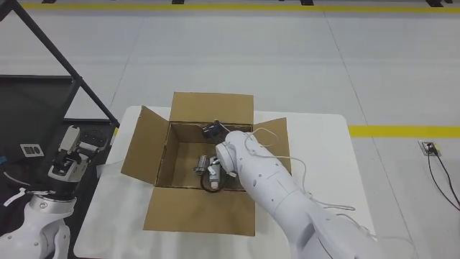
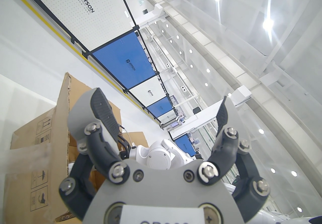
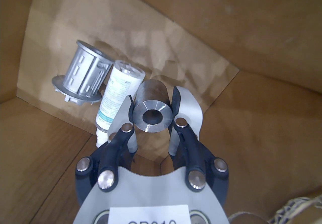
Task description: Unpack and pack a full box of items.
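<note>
Desk: Box position, please?

Operator: I have the cardboard box (image 1: 212,108) on the white tabletop (image 1: 323,151), all four flaps folded outward. My right arm is down inside it, and from the top view the arm hides much of the box floor.

Desk: Right jaws?

Operator: Clenched. The right gripper (image 3: 153,95) grips a steel cylinder (image 3: 151,101) by its sides, inside the box, with the bored end facing my wrist camera. Just beside it a white tube (image 3: 118,94) lies on the box floor, its nozzle end partly cut off behind one finger. Beside that lies a silver slotted sleeve (image 3: 83,76) with a flange.

Desk: Anything else in there?

Operator: A dark shape (image 1: 213,128) near the far wall. It may be an item or part of my arm; I can't tell which.

Desk: Left side?

Operator: The left gripper (image 2: 161,99) is off the tabletop's left edge, tilted up toward the ceiling. Its jaws are released and spread wide, gripping nothing. One flap and an outer wall of the box show at the edge of that wrist view.
</note>
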Robot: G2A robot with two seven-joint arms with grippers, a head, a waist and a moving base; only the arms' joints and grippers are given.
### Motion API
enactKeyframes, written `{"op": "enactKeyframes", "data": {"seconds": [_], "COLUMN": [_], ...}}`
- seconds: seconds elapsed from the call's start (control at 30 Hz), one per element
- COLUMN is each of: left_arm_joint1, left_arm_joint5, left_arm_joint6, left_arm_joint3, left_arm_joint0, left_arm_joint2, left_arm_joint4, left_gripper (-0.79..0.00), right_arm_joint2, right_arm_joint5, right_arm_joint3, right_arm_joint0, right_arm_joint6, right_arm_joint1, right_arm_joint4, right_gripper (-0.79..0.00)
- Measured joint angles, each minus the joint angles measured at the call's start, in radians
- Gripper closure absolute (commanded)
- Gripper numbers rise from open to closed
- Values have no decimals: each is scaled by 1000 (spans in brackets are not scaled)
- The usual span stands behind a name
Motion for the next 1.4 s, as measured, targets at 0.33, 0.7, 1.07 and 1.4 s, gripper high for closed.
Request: {"op": "enactKeyframes", "data": {"seconds": [0.33,0.7,1.07,1.4], "left_arm_joint1": [0,0,1,1], "left_arm_joint5": [2,1,3,3], "left_arm_joint6": [-7,4,9,10], "left_arm_joint3": [-3,-2,2,2], "left_arm_joint0": [-13,-15,-14,-14], "left_arm_joint2": [24,26,11,11], "left_arm_joint4": [6,12,4,4], "left_gripper": [-785,-785,-785,-785], "right_arm_joint2": [0,112,277,280], "right_arm_joint5": [197,303,291,267], "right_arm_joint3": [-249,-595,-906,-913], "right_arm_joint0": [-69,-200,-370,-388], "right_arm_joint6": [-3,68,57,34], "right_arm_joint1": [42,166,258,258], "right_arm_joint4": [-131,-307,-406,-401], "right_gripper": [0,0,0,0]}}
